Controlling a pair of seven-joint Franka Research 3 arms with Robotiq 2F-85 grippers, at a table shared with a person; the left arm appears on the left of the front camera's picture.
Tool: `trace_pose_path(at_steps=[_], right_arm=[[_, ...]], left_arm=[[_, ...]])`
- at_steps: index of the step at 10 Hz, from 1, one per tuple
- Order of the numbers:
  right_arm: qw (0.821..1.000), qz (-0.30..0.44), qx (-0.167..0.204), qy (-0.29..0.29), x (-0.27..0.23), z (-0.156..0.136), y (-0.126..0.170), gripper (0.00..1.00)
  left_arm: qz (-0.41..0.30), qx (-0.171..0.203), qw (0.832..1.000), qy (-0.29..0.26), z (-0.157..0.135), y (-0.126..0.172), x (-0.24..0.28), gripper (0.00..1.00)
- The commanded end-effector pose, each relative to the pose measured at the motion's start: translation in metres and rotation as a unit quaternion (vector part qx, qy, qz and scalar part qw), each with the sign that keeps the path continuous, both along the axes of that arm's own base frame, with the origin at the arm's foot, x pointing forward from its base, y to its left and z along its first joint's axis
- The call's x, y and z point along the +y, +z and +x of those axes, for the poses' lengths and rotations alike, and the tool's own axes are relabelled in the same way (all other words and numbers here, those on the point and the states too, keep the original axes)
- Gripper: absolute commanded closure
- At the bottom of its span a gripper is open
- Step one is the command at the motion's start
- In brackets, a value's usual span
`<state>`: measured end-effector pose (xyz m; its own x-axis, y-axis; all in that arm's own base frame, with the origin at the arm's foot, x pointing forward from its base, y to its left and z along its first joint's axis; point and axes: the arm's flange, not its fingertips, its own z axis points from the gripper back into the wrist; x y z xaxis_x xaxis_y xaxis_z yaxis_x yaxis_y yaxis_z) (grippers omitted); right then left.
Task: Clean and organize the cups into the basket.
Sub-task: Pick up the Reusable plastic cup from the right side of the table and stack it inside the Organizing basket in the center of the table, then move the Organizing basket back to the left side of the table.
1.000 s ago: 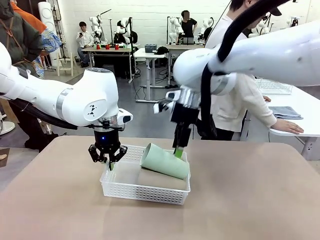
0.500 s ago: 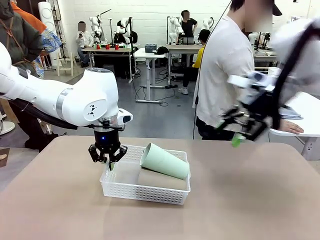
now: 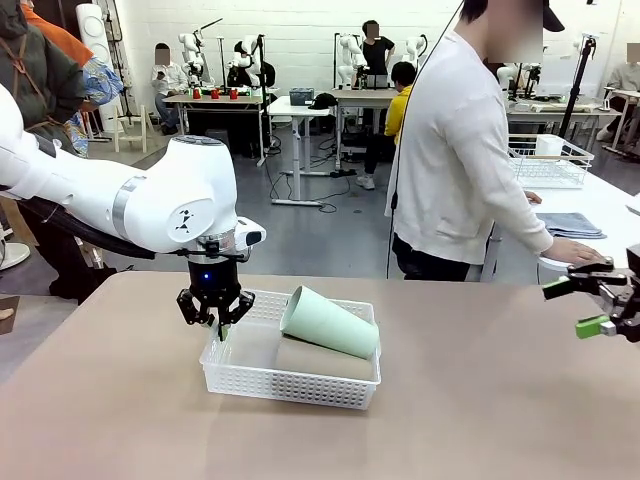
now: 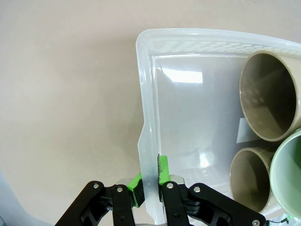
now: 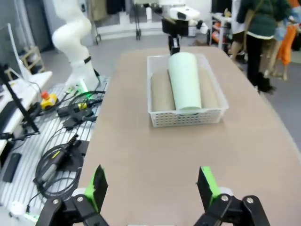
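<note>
White mesh basket [image 3: 262, 382] sitting mid-table, two tan cups [image 4: 272, 96] lying side by side inside, mint cup [image 3: 329, 322] resting across them, mouth pointing ten o'clock

A tan desk [image 3: 480, 400] carries the white basket [image 3: 290, 378], which sits left of the desk's middle.

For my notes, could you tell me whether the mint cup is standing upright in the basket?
No, the mint cup lies on its side across the tan cups in the basket.

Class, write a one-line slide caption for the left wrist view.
Left hand shut on the basket wall; two tan cups and a mint cup inside.
</note>
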<state>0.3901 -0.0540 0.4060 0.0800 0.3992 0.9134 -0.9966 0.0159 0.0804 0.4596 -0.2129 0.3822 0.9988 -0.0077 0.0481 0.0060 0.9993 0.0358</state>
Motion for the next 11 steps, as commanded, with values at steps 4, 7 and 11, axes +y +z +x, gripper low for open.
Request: trace_pose_path(at_steps=[4, 7, 11], right_arm=[[1.0, 0.009, 0.009, -0.01, -0.003, 0.002, -0.007, 0.0], [1.0, 0.009, 0.009, -0.01, -0.003, 0.002, -0.007, 0.0], [1.0, 0.009, 0.009, -0.01, -0.003, 0.002, -0.007, 0.0]], left_arm=[[-0.001, -0.004, 1.0, 0.0, 0.001, 0.001, -0.001, 1.0], [-0.001, -0.004, 1.0, 0.0, 0.001, 0.001, -0.001, 1.0], [-0.001, -0.004, 1.0, 0.0, 0.001, 0.001, -0.001, 1.0]])
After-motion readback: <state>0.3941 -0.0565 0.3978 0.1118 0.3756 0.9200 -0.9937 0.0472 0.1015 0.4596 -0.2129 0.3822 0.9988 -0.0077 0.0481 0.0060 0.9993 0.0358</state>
